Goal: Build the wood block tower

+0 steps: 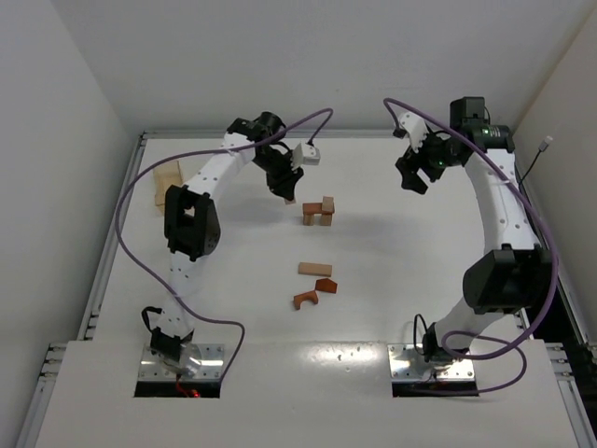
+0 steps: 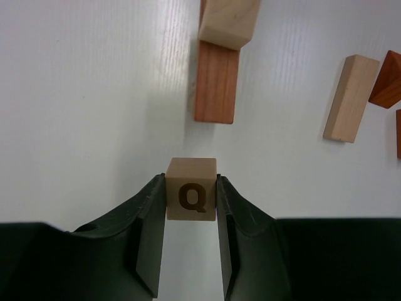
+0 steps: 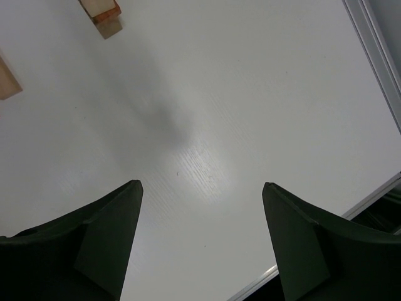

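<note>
Left gripper (image 1: 286, 189) pinching a pale cube (image 2: 191, 199) between both fingers. The Q on its face shows only in the left wrist view. Cube is near the tower (image 1: 318, 211), on its left and apart from it. Tower is a low stack of reddish and pale blocks mid-table, toward the far side.

Right gripper (image 3: 200, 184) spread wide and holding nothing, over bare table on the right, well apart from the blocks.

Table (image 1: 420, 280) is white with faint grain, has a metal rail (image 3: 376, 56) at its edge, and is closed in by white walls.

The top view shows the loose pieces nearer the arm bases: pale bar (image 1: 314, 269), reddish wedge (image 1: 326, 286), reddish arch (image 1: 304, 300). It also shows the wooden box (image 1: 168, 184) at far left. Can't tell the box's contents.
</note>
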Action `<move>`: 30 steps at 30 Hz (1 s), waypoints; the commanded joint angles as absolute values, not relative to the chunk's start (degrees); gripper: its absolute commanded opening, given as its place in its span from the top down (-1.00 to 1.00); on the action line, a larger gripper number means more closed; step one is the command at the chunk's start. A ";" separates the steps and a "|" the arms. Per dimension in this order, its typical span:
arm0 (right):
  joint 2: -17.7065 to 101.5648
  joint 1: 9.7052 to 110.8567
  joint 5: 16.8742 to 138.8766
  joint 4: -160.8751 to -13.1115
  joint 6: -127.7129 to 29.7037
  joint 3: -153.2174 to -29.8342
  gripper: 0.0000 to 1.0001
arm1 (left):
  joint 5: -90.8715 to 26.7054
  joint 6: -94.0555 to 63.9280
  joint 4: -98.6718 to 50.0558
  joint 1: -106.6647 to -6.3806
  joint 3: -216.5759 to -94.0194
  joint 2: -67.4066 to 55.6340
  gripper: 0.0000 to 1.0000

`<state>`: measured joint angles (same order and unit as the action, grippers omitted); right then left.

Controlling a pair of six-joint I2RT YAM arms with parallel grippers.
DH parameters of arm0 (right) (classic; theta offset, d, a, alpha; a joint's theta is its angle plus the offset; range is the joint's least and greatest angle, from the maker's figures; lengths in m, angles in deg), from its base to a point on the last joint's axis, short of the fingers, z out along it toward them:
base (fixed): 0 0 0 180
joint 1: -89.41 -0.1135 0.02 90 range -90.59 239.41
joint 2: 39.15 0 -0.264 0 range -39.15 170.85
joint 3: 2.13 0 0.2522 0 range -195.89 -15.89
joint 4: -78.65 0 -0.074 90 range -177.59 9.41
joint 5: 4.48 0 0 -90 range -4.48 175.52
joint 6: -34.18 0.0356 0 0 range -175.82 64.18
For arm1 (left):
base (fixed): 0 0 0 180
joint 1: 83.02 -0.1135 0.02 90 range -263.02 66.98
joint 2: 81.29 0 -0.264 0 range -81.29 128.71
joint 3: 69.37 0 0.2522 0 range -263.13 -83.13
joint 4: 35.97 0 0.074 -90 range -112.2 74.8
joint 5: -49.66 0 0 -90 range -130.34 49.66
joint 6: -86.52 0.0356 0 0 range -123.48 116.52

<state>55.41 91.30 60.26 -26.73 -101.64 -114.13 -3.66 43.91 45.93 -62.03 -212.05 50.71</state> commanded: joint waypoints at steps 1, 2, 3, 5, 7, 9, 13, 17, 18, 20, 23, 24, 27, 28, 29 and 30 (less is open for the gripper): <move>54.01 91.96 57.74 -28.53 -100.73 -114.50 -0.48 | -5.45 45.83 46.19 -58.86 -214.44 50.10 1.00; 54.53 91.96 57.22 -28.53 -100.73 -114.50 -0.48 | -5.97 45.82 45.57 -58.85 -213.92 50.10 1.00; 54.54 91.96 57.22 -28.53 -100.73 -114.50 -0.48 | -5.98 45.82 45.56 -58.33 -213.91 50.10 1.00; 55.06 91.96 57.22 -28.53 -100.73 -114.50 -0.48 | -5.98 45.82 44.86 -57.80 -213.91 50.10 1.00; 55.59 91.96 57.74 -28.53 -100.73 -114.50 -0.48 | -5.98 45.30 44.07 -57.10 -213.91 50.10 1.00; 56.20 91.96 57.74 -28.53 -100.73 -115.20 -0.48 | -6.51 45.30 43.36 -56.49 -213.38 50.10 1.00; 56.73 91.96 57.74 -28.00 -100.73 -115.74 -0.50 | -7.03 45.30 42.22 -55.95 -213.38 50.10 1.00; 56.74 91.43 58.27 -28.00 -100.73 -115.74 -0.50 | -7.03 44.77 41.60 -55.42 -213.38 50.63 1.00; 56.74 91.43 58.27 -28.00 -100.73 -115.74 -0.50 | -7.56 44.77 41.00 -54.90 -213.38 50.63 1.00; 57.26 90.90 58.89 -28.00 -100.73 -116.43 -0.50 | -8.17 44.77 40.99 -54.20 -213.90 50.63 1.00; 57.79 90.90 58.89 -28.00 -100.73 -116.97 -0.50 | -8.18 44.77 40.37 -53.58 -214.52 51.16 1.00; 57.79 90.90 58.89 -28.00 -100.73 -116.97 -0.50 | -8.18 44.77 40.37 -53.58 -214.53 51.16 1.00; 57.79 90.90 58.89 -28.00 -100.73 -116.97 -0.50 | -8.70 45.30 40.37 -53.05 -215.14 51.68 1.00; 57.79 90.90 58.89 -28.00 -100.73 -116.97 -0.50 | -8.70 45.30 40.37 -53.05 -215.14 51.69 1.00; 57.79 90.90 58.89 -28.00 -100.73 -116.97 -0.50 | -8.70 45.30 40.37 -52.53 -215.14 51.69 1.00; 57.79 90.90 58.89 -28.00 -100.73 -116.97 -0.50 | -8.70 45.30 40.37 -52.52 -215.14 52.21 1.00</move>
<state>57.99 91.12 59.78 -27.36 -101.16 -114.61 -8.90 44.33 41.15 -53.20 -212.82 51.74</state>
